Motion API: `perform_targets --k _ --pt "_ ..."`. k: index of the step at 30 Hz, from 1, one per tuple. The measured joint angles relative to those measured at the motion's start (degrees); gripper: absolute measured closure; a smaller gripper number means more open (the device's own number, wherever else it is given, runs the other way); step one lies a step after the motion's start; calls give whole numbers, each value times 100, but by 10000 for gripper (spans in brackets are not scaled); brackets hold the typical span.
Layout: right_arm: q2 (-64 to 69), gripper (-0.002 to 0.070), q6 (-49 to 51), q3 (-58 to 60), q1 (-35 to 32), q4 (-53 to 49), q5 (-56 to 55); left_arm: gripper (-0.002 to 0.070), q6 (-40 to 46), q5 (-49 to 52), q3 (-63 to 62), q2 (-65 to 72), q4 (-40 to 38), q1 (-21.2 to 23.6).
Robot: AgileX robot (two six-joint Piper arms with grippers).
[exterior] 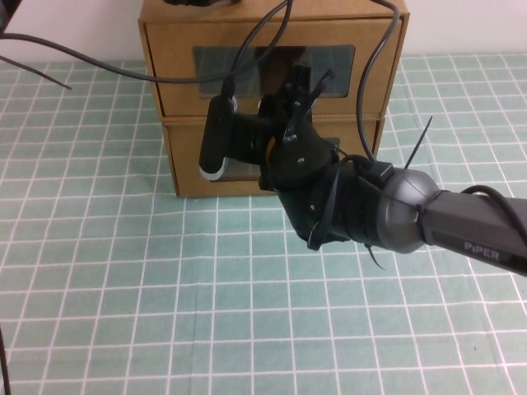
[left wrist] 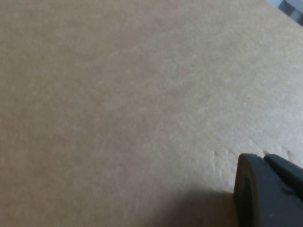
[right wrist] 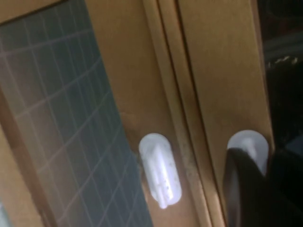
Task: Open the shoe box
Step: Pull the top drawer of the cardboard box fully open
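Shoe box [exterior: 272, 49] at twelve o'clock on the bench [exterior: 123, 271], two stacked drawers [exterior: 188, 160], contents hidden behind dark windows [exterior: 221, 59], right hand [exterior: 311, 82] at its front from four o'clock, white handles [right wrist: 160, 176] seen only from its wrist, left hand [left wrist: 267, 191] beside plain cardboard [left wrist: 118, 94], neither grip can be told

The right gripper [exterior: 309, 86] crowds the shoe box [exterior: 173, 74] front; the left gripper [left wrist: 270, 194] hangs close over cardboard, seemingly its top. The mat [exterior: 123, 288] in front lies open.

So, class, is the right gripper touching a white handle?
Cannot tell: in the right wrist view the right gripper overlaps one white handle, hiding contact. The left gripper faces the shoe box.
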Motion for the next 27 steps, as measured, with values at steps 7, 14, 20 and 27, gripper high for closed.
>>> perform_targets --k 7,14,20,27 --pt "-380 679 38 532 477 513 371 680 -22 5 0 0 11 13" --pt "-972 687 49 1546 1216 556 998 680 -71 48 0 0 0 69" --pt "-976 647 292 1487 1034 117 1236 680 -83 90 0 0 -11 69" --pt "-654 414 335 762 560 52 908 680 -83 132 0 0 -21 69"
